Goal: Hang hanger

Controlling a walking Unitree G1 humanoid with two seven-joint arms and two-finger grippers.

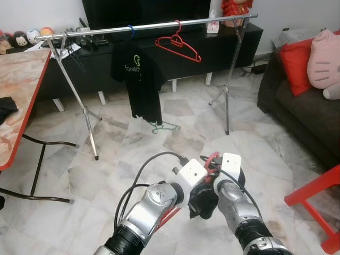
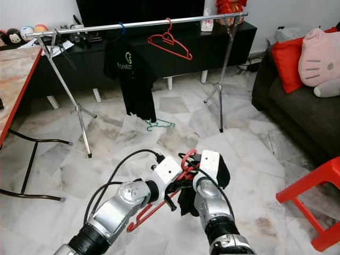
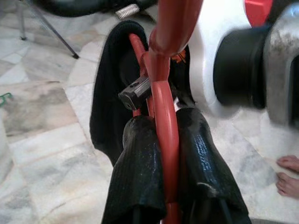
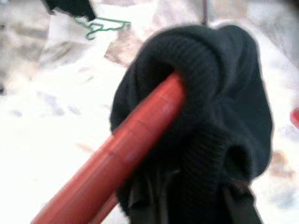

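Note:
Low in front of me, both grippers meet at a red hanger with a black knitted cloth bunched over one end. My left gripper is shut on the hanger's red bar, which runs between its two black fingers. Close against it from the right, my right gripper grips the black cloth, and the red hanger pokes out of that bundle. Ahead stands the silver clothes rail, carrying a black T-shirt and another red hanger.
A green hanger lies on the marble floor under the rail. A red-edged table stands to the left. To the right are a dark sofa and a red stool. A person's toes show beside me.

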